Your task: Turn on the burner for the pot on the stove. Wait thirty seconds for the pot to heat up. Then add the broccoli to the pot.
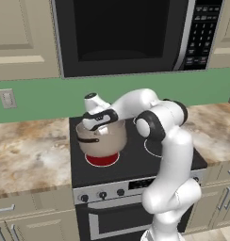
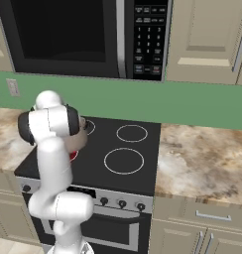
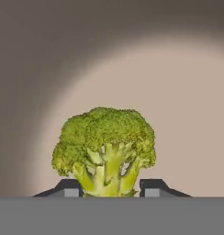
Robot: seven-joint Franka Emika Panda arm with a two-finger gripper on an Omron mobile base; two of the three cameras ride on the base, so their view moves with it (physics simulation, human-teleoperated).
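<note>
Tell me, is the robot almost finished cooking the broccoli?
Nearly! The burner under the pot on the stove already glows red, so turning it on looks done. Right now the gripper sits over the pot with the broccoli between its fingertips, the pot's pale inside behind it. What's left is letting go so it drops in.

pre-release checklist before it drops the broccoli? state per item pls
1. Burner under the pot on: ok, red glow beneath it on the stove.
2. Broccoli between the gripper fingertips: ok in the hand view.
3. Hand above the pot: ok, left base view.
4. Beige pot interior behind the floret: ok.
5. Thirty-second wait done: cannot tell.
6. Height above the pot floor: cannot tell.
</note>
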